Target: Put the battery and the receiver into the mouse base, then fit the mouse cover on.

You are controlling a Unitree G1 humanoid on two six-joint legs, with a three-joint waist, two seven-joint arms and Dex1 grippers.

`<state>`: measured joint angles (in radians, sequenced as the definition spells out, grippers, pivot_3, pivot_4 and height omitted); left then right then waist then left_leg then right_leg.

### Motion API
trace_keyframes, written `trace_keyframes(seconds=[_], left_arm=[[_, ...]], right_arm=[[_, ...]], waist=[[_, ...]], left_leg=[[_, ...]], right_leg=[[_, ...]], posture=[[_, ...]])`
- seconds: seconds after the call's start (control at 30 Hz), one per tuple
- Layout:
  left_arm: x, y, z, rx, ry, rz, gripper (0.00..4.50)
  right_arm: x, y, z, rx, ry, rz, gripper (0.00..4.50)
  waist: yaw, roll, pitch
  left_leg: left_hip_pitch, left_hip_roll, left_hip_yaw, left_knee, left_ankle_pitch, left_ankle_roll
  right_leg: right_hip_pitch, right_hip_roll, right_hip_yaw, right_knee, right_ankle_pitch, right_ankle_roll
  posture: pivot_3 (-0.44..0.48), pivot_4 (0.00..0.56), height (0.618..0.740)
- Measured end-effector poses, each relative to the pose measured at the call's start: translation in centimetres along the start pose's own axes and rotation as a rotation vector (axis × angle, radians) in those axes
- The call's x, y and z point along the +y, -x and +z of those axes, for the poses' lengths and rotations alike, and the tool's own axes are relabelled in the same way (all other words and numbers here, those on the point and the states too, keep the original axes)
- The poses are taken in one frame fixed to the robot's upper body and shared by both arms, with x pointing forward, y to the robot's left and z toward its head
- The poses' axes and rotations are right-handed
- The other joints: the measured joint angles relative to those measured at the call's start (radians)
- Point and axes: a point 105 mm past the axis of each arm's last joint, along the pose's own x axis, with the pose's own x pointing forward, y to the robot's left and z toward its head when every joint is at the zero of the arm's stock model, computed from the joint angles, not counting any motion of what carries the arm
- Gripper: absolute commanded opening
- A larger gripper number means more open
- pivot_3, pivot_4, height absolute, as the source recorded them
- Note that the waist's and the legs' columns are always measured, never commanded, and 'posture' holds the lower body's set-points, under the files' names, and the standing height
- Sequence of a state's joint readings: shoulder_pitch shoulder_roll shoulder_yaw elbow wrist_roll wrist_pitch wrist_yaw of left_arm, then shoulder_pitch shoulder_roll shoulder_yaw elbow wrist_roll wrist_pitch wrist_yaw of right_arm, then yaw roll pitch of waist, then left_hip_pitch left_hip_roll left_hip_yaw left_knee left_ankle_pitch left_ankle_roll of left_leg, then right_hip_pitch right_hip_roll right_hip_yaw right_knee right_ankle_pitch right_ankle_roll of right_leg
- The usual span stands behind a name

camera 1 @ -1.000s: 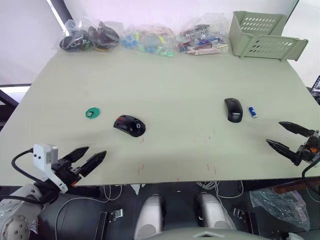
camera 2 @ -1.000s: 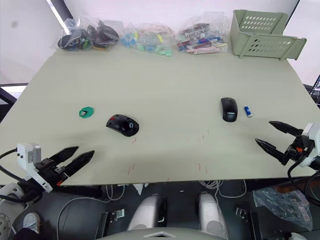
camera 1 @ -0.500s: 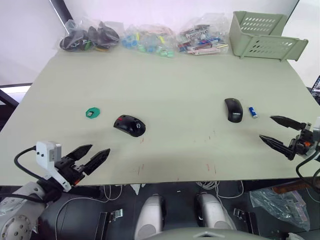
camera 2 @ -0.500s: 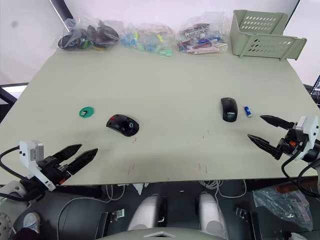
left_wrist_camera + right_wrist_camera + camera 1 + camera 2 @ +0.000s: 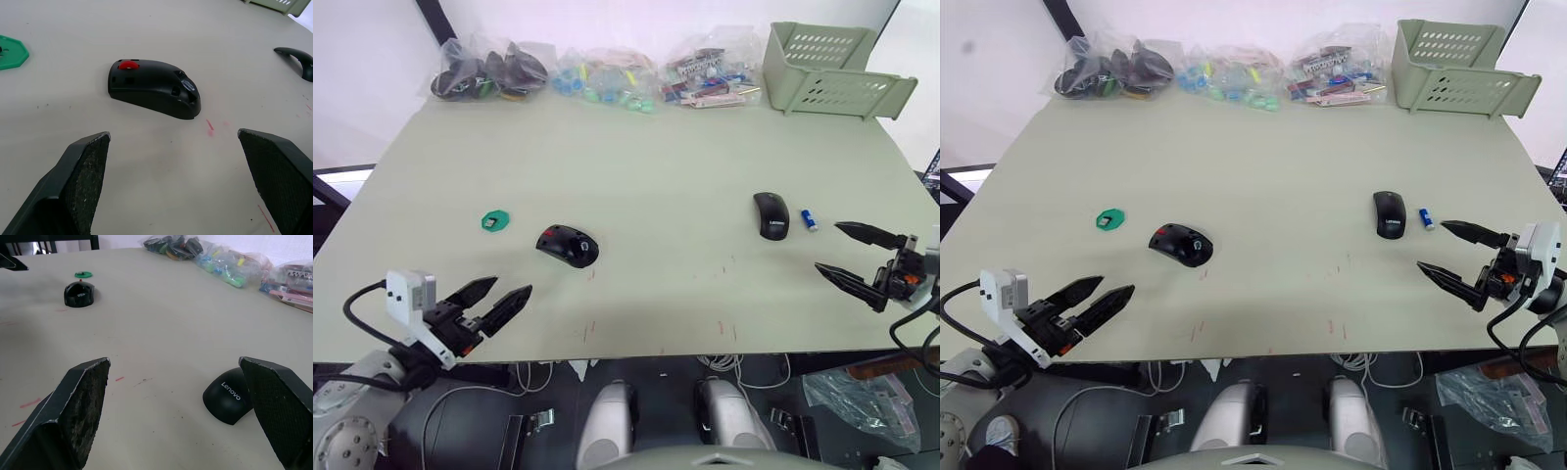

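The parts lie spread out singly on the tabletop (image 5: 646,157), which seems meant to give each arm its own share. The base (image 5: 567,245) sits on the robot's left side, red compartment up, just ahead of the left tool (image 5: 495,302). That tool hovers over the near edge with its two fingers wide apart and nothing between them, aimed at the base as its wrist view shows, so it looks set to steady or take hold of it.

On the right side the cover (image 5: 770,214) lies dome up, white lettering toward the near edge, with the battery (image 5: 810,219) just beside it on the outer side, not touching. The right tool (image 5: 862,259) hangs near both, fingers spread wide and empty, the battery being the closer piece; I judge the battery is its first pick, since it must go in before the cover.

A green disc (image 5: 494,220) lies to the left of the base, apart from it, with a small dark thing on it that may be the receiver; too small to be sure.

Count: one base, one cover, one battery, one green disc. Along the far edge are three bags (image 5: 605,78) of spare parts and, at the far right corner, one pale green basket (image 5: 830,70). No task step is done yet.
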<state>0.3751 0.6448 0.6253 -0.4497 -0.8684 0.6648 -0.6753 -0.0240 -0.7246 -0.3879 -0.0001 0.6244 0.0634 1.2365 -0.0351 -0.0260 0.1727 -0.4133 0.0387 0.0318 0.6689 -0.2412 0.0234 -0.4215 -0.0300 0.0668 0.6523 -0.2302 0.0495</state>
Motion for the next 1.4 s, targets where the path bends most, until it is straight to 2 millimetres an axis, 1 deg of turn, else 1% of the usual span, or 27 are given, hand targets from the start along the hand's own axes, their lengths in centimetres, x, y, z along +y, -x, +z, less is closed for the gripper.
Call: trace_keyframes(seconds=[0.2, 0.33, 0.43, 0.47, 0.53, 0.63, 0.73, 0.77, 0.8, 0.87, 0.93, 0.97, 1.07, 1.27, 1.33, 1.4], left_arm=[[0.2, 0.0, 0.2, 0.005, -0.005, -0.014, 4.43], [0.4, -0.1, 0.3, 0.0, -0.001, -0.008, 4.43], [1.0, -0.4, 0.6, -0.017, 0.005, 0.012, 4.43], [1.3, -0.5, 0.8, -0.024, 0.008, 0.021, 4.43], [1.4, -0.7, 1.1, -0.026, 0.0, 0.022, 4.43], [1.5, -1.0, 1.7, -0.031, -0.023, 0.011, 4.43], [2.0, -1.9, 2.9, -0.008, -0.089, -0.054, 4.43], [1.9, -2.2, 3.2, -0.008, -0.097, -0.081, 4.43], [1.5, -2.7, 4.0, 0.002, -0.114, -0.167, 4.43], [1.2, -2.9, 4.5, 0.004, -0.132, -0.209, 4.43], [0.7, -3.7, 4.6, 0.079, -0.203, -0.324, 4.43], [0.6, -3.8, 4.6, 0.09, -0.214, -0.339, 4.43], [0.2, -5.2, 4.5, 0.187, -0.311, -0.479, 4.43], [1.7, -7.0, 7.0, 0.32, -0.522, -0.642, 4.43], [2.3, -8.6, 7.4, 0.379, -0.573, -0.651, 4.43], [2.6, -9.8, 7.8, 0.414, -0.627, -0.649, 4.43]], right_arm=[[0.1, -0.1, 0.0, -0.003, -0.004, 0.003, 4.43], [0.4, -0.5, 0.3, -0.007, -0.002, 0.021, 4.43], [1.2, -1.3, 0.8, -0.033, -0.004, 0.057, 4.43], [1.7, -1.8, 1.3, -0.049, -0.001, 0.08, 4.43], [2.4, -2.5, 2.0, -0.068, 0.005, 0.119, 4.43], [3.1, -3.2, 2.4, -0.081, 0.0, 0.163, 4.43], [4.0, -4.1, 3.1, -0.098, 0.004, 0.219, 4.43], [4.2, -4.2, 3.2, -0.099, 0.007, 0.226, 4.43], [4.3, -4.4, 3.3, -0.1, 0.008, 0.234, 4.43], [4.3, -4.5, 3.3, -0.102, 0.009, 0.237, 4.43], [4.4, -4.5, 3.2, -0.101, 0.002, 0.233, 4.43], [4.4, -4.5, 3.2, -0.102, 0.002, 0.233, 4.43], [4.5, -4.4, 3.0, -0.105, -0.003, 0.222, 4.43], [5.1, -4.5, 2.9, -0.12, 0.01, 0.199, 4.43], [5.2, -4.2, 2.7, -0.117, 0.011, 0.178, 4.43], [5.4, -4.2, 2.8, -0.12, 0.014, 0.17, 4.43]], waist=[[0.0, 0.0, 0.0], [0.0, 0.0, 0.0], [0.0, 0.0, 0.0], [0.0, 0.0, 0.0], [0.0, 0.0, 0.0], [0.002, 0.0, 0.0], [0.006, 0.0, 0.0], [0.007, 0.0, 0.0], [0.01, 0.0, 0.0], [0.01, 0.0, 0.0], [0.015, 0.0, 0.0], [0.015, 0.0, 0.0], [0.024, 0.0, 0.0], [0.023, 0.0, 0.0], [0.026, -0.001, 0.0], [0.029, -0.001, 0.0]], left_leg=[[0.0, 0.0, 0.0, 0.0, 0.0, 0.0], [0.0, 0.0, 0.0, 0.0, 0.0, 0.0], [0.0, 0.0, 0.0, 0.0, 0.0, 0.0], [0.0, 0.0, 0.0, 0.0, 0.0, 0.0], [0.0, 0.0, 0.0, 0.0, 0.0, 0.0], [0.0, 0.0, 0.0, 0.0, 0.0, 0.0], [0.0, 0.0, -0.001, 0.0, 0.0, 0.0], [0.0, 0.0, -0.001, 0.0, 0.0, 0.0], [0.0, 0.0, -0.001, 0.0, 0.0, 0.0], [0.0, 0.0, 0.0, 0.0, 0.0, 0.0], [0.0, 0.0, 0.0, 0.0, 0.0, 0.0], [0.0, 0.0, 0.0, 0.0, 0.0, 0.0], [0.0, 0.0, 0.0, 0.0, 0.0, 0.0], [-0.001, 0.0, 0.0, 0.001, 0.0, 0.0], [-0.002, 0.0, -0.001, 0.002, 0.0, 0.0], [-0.002, 0.0, -0.003, 0.002, 0.0, 0.0]], right_leg=[[0.0, 0.0, 0.0, 0.0, 0.0, 0.0], [0.0, 0.0, 0.0, 0.0, 0.0, 0.0], [0.0, 0.001, 0.0, 0.001, 0.0, 0.0], [0.0, 0.001, 0.0, 0.001, 0.0, 0.0], [0.0, 0.001, 0.0, 0.001, 0.0, 0.0], [0.0, 0.001, 0.0, 0.001, 0.0, 0.0], [0.0, 0.001, -0.001, 0.002, -0.001, 0.001], [0.0, 0.001, -0.001, 0.002, -0.001, 0.0], [0.0, 0.001, -0.001, 0.002, 0.0, 0.0], [-0.001, 0.001, -0.001, 0.001, 0.0, 0.0], [-0.001, 0.001, 0.0, 0.002, 0.0, 0.0], [-0.001, 0.001, 0.0, 0.001, 0.0, 0.0], [-0.001, 0.002, -0.001, 0.003, 0.0, 0.0], [-0.001, 0.003, 0.0, 0.004, 0.0, 0.0], [-0.001, 0.004, 0.0, 0.004, 0.0, 0.001], [-0.001, 0.005, 0.0, 0.005, 0.0, 0.001]], posture=[[0.0, 0.15, 0.74], [0.0, 0.15, 0.74], [0.0, 0.15, 0.74], [0.0, 0.15, 0.74], [0.0, 0.15, 0.74], [0.0, 0.15, 0.74], [0.0, 0.15, 0.74], [0.0, 0.15, 0.74], [0.0, 0.15, 0.74], [0.0, 0.15, 0.74], [0.0, 0.15, 0.74], [0.0, 0.15, 0.74], [0.0, 0.15, 0.74], [0.0, 0.15, 0.74], [0.0, 0.15, 0.74], [0.0, 0.15, 0.74]])
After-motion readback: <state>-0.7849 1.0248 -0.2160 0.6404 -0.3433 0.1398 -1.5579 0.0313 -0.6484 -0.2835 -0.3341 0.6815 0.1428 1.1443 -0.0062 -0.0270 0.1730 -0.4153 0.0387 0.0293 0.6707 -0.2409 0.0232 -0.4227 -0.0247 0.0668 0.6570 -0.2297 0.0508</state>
